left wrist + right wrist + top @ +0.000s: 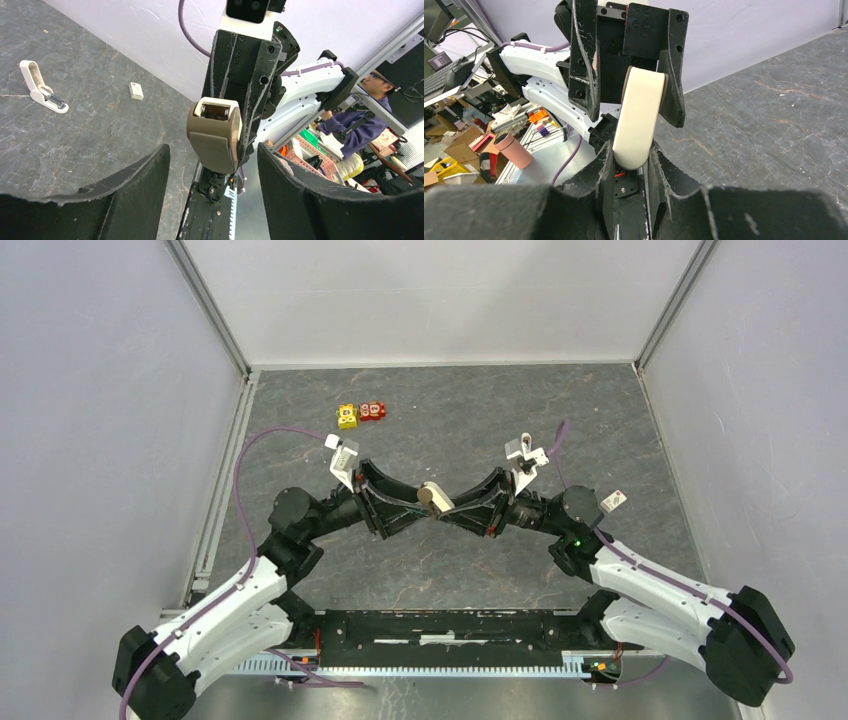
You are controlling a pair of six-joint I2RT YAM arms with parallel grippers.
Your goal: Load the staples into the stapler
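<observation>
The cream-white stapler [434, 496] hangs above the middle of the table between both arms. My right gripper [630, 145] is shut on its lower end, and the stapler [639, 117] stands up between the fingers [606, 160]. My left gripper [214, 146] is open, its two fingers wide apart on either side of the stapler [215, 132] with a gap on both sides. In the top view the left gripper [420, 502] and right gripper [448, 504] meet tip to tip. No loose staples show clearly.
A white hinged piece with a grey metal part [42, 95] and a small white block [135, 90] lie on the table towards the right wall. Yellow and red toy blocks [360, 414] sit at the back left. Metal rails border the table [430, 400].
</observation>
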